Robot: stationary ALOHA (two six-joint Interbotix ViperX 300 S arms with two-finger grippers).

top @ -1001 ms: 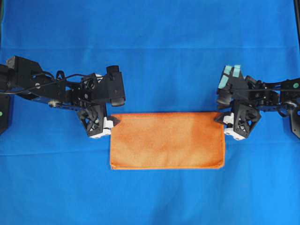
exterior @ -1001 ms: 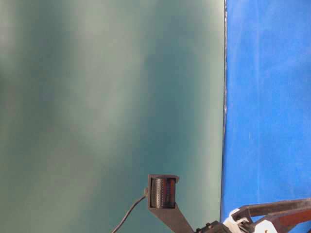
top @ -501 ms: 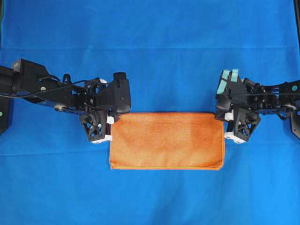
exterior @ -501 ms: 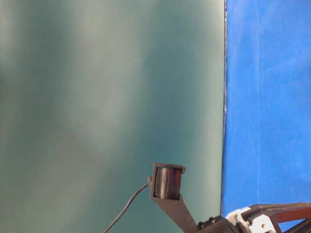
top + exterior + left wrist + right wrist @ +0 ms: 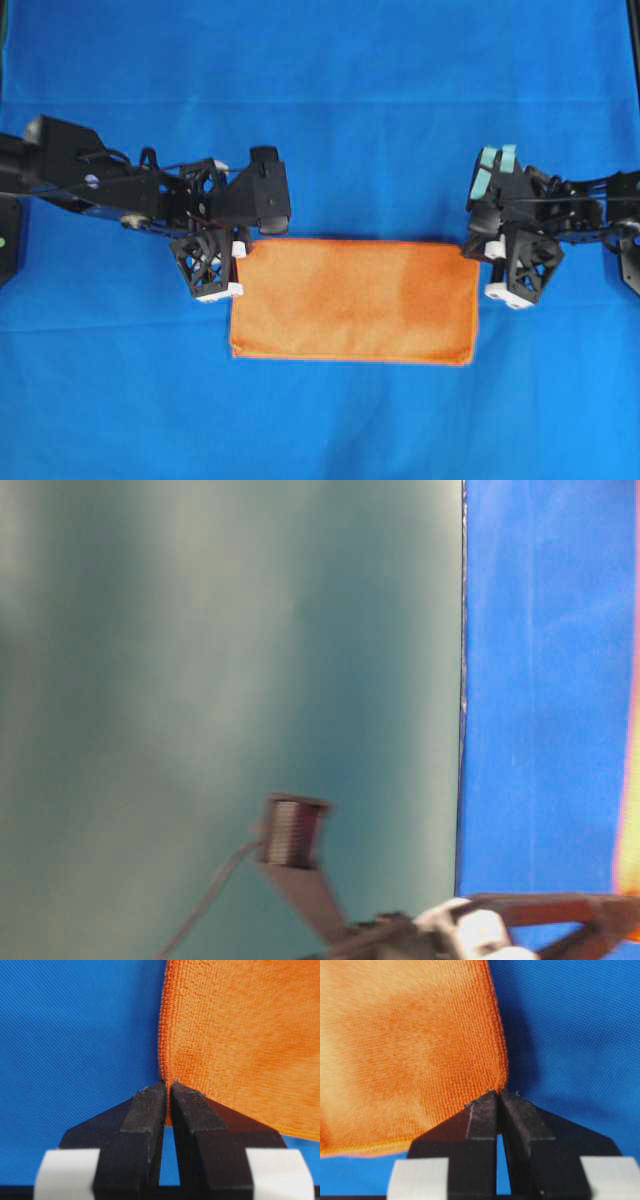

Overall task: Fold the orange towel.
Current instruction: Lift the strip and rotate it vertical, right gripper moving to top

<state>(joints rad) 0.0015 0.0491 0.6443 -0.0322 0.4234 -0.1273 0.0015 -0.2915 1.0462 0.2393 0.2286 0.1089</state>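
Note:
The orange towel (image 5: 355, 300) lies as a wide folded rectangle on the blue sheet (image 5: 330, 120). My left gripper (image 5: 238, 250) is at its far left corner. In the left wrist view the gripper (image 5: 167, 1086) is shut, with the towel (image 5: 240, 1035) corner pinched between the tips. My right gripper (image 5: 482, 256) is at the far right corner. In the right wrist view that gripper (image 5: 499, 1094) is shut on the tip of the towel (image 5: 410, 1050) corner. In the table-level view a sliver of the towel (image 5: 630, 830) shows at the right edge.
The blue sheet covers the whole work surface around the towel. Both arms reach in from the sides, the left arm (image 5: 110, 185) and the right arm (image 5: 590, 200). In the table-level view a teal surface (image 5: 220, 660) fills the left, with blurred arm parts (image 5: 300, 860) below.
Both grippers went from open to shut on the towel's far corners. The left arm rose slightly. The towel's far edge has moved slightly and now shows in the table-level view.

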